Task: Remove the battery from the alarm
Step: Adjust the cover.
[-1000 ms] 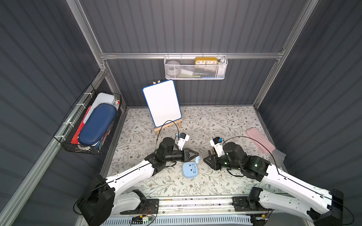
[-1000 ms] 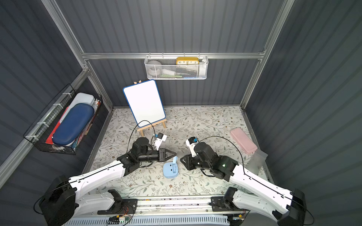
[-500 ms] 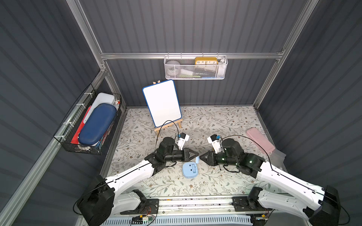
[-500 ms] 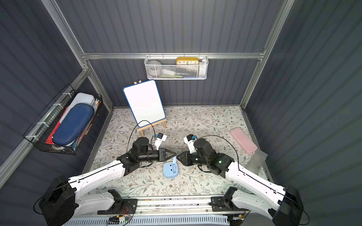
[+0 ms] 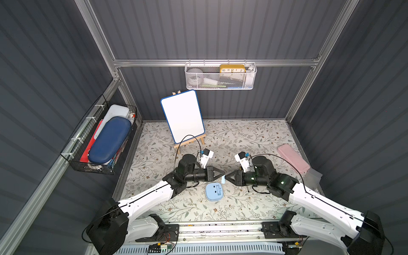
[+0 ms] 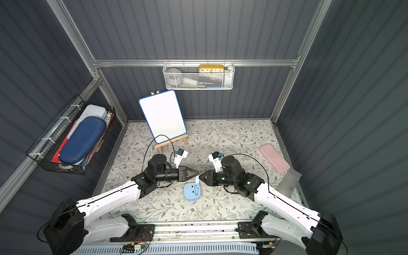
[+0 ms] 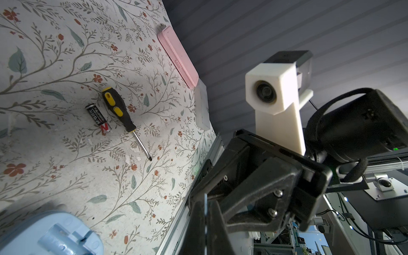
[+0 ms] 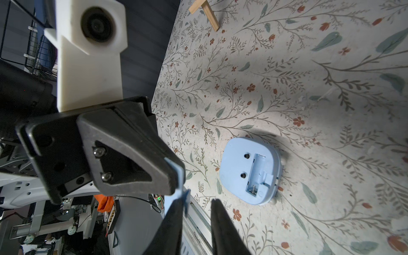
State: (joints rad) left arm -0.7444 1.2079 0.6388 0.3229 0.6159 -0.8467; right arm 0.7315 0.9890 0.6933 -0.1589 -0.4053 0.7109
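Right hand (image 5: 225, 176) advanced, apart beside cover (image 8: 180, 174) clamped by left hand (image 5: 223, 173); battery (image 7: 97, 118) seen only by left wrist.

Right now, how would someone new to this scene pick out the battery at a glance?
On the floral mat, find the long pink case near the edge, then the black-and-yellow screwdriver lying inward of it. The battery lies alongside its handle: a short black cylinder with a red band, no metal shaft.

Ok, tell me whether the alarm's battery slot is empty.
Empty: the alarm lies face down, its slot bare, only the spring showing. The battery lies on the mat.
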